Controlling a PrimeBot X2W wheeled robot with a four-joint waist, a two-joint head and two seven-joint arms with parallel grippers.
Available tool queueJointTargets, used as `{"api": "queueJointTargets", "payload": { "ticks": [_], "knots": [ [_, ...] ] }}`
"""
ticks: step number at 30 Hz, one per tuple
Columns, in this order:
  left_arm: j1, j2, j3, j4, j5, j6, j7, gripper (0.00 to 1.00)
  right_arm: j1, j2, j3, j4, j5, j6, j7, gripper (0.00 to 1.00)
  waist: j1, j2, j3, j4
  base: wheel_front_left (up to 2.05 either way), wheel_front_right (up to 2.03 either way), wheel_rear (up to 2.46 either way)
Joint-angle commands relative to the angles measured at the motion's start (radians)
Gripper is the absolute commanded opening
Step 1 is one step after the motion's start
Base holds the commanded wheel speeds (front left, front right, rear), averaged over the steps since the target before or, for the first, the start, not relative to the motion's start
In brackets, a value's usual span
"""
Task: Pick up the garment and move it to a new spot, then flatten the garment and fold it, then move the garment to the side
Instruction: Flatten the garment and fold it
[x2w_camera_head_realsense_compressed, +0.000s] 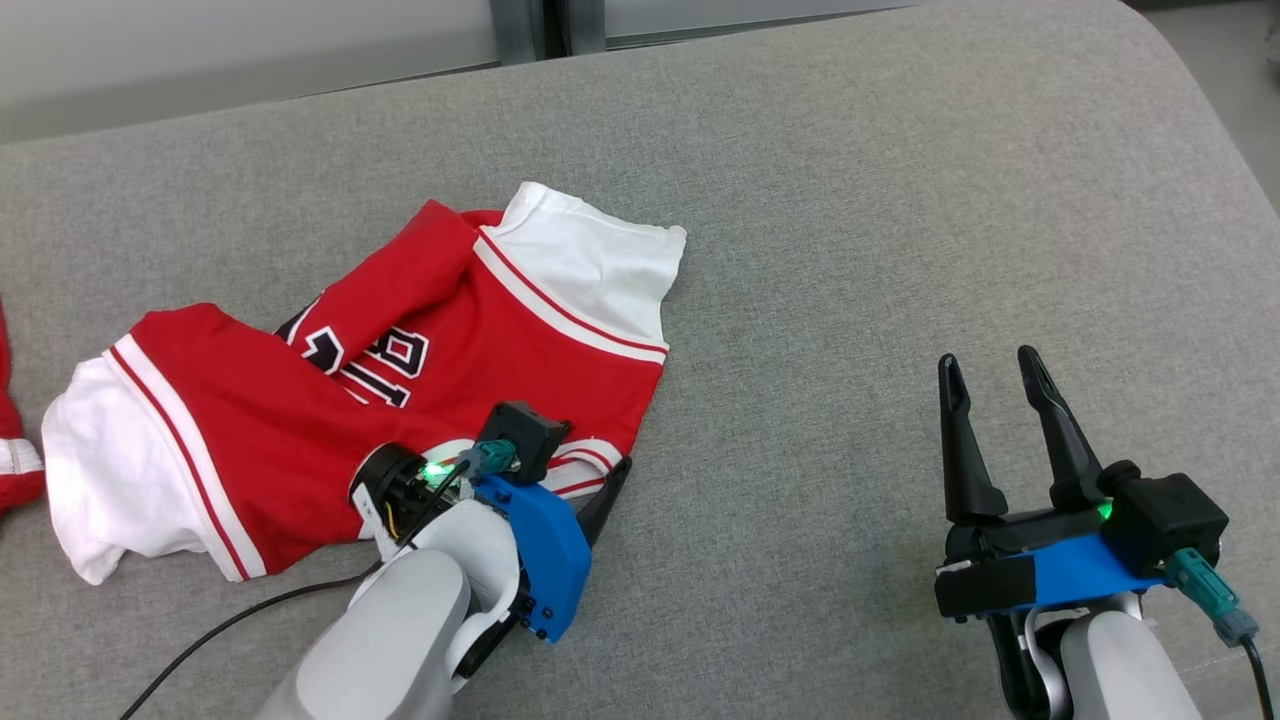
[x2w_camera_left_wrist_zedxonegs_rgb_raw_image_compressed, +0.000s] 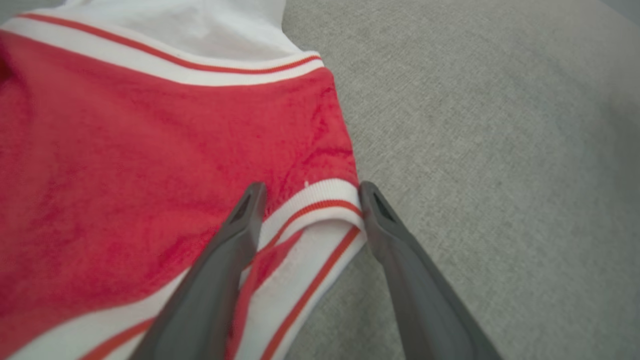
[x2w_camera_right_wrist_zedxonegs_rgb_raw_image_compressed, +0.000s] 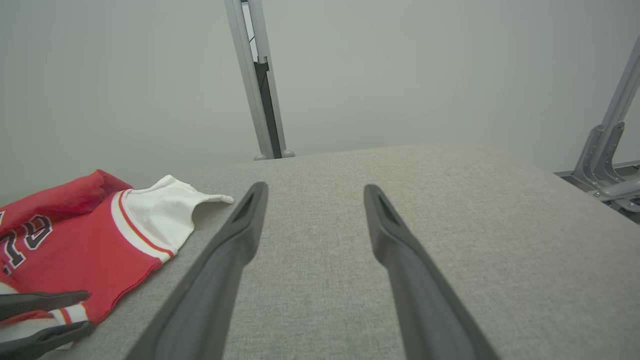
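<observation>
**Lining up the left-arm pick on the jersey hem corner**

Left gripper is straddling the striped white-and-red hem corner of the red-and-white lettered jersey garment. Its jaws are standing wide, nothing pinched yet. In the left wrist view one finger is sitting over the cloth, the other just off its edge over the grey woven fabric surface.

Garment is lying crumpled in the left half of the head view, long axis running lower left to upper right. The hem corner is sitting on its lower right side, right between the left jaws.

Right gripper is hovering at lower right of the head view over bare grey, jaws also wide, holding nothing, well apart from the cloth.

Left arm is by far the nearer one. I'm reading this as the pick step, with closing on that corner looking like the next call.

Count: two garments, two white sleeves, two grippers. The second garment, also red and white, is poking in at the left edge of the head view.
</observation>
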Motion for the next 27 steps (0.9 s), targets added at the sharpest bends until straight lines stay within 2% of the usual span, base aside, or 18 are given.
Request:
{"api": "queueJointTargets", "payload": {
  "ticks": [1, 6, 7, 8, 18, 23, 27],
  "knots": [
    [-0.002, 0.014, -0.021, 0.014, -0.017, -0.001, 0.039, 1.00, -0.009, 0.000, -0.004, -0.002, 0.006, 0.000, -0.001, 1.00, -0.0001, 0.0000, 0.000, 0.000, 0.00, 0.00, 0.00],
    [0.002, 0.038, -0.074, 0.035, -0.050, -0.001, 0.120, 1.00, -0.010, 0.000, -0.001, -0.002, 0.006, 0.000, -0.001, 1.00, -0.0001, 0.0000, -0.003, 0.001, 0.00, 0.00, 0.00],
    [0.001, 0.041, -0.078, 0.034, -0.056, -0.001, 0.121, 0.06, -0.010, 0.000, -0.001, -0.002, 0.005, 0.000, -0.001, 1.00, -0.0001, 0.0000, -0.004, 0.003, 0.00, 0.00, 0.00],
    [0.000, 0.043, -0.083, 0.033, -0.061, -0.001, 0.120, 0.00, -0.009, 0.000, -0.001, -0.002, 0.005, 0.000, -0.001, 1.00, -0.0001, 0.0000, -0.005, 0.004, 0.00, 0.00, 0.00],
    [0.048, 0.053, -0.078, -0.063, -0.145, -0.001, 0.059, 0.00, 0.033, 0.000, -0.016, 0.012, -0.006, 0.000, -0.001, 1.00, -0.0001, 0.0000, -0.073, 0.072, 0.00, 0.00, 0.00],
    [0.135, 0.115, -0.073, -0.198, -0.183, 0.010, 0.100, 0.00, 0.057, 0.000, -0.025, 0.018, -0.013, 0.000, -0.001, 1.00, -0.0001, 0.0000, -0.120, 0.133, 0.00, 0.00, 0.00],
    [0.234, 0.194, -0.054, -0.335, -0.220, 0.053, 0.168, 0.00, 0.073, 0.000, -0.024, 0.023, -0.013, 0.000, -0.001, 1.00, -0.0001, 0.0000, -0.147, 0.180, 0.00, 0.00, 0.00]
  ]
}}
